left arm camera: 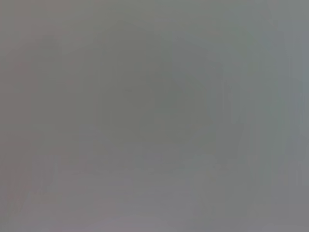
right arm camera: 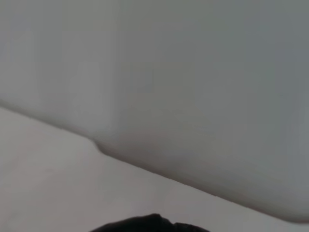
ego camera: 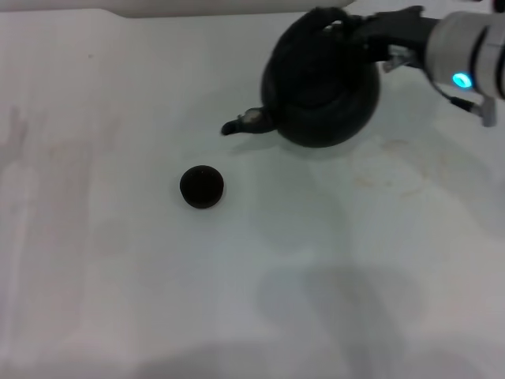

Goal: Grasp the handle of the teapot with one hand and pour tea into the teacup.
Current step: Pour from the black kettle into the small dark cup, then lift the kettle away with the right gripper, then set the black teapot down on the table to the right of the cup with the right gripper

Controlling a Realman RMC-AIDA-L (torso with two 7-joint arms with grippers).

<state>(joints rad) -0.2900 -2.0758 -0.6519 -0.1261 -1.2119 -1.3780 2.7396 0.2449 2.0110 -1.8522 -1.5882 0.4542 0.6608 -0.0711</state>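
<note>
Reaching in from two o'clock in the head view, the right hand sits at the handle of the teapot, its dark fingers against the hoop; they are clenched on it. Teapot occupies the twelve-to-one o'clock area of the white counter, tilted, spout pointing toward nine o'clock. Teacup stands upright on the counter at the pot's seven o'clock, apart from the spout. Right wrist view shows only a dark edge against counter and wall. Left hand is out of sight; its wrist view is blank grey.
</note>
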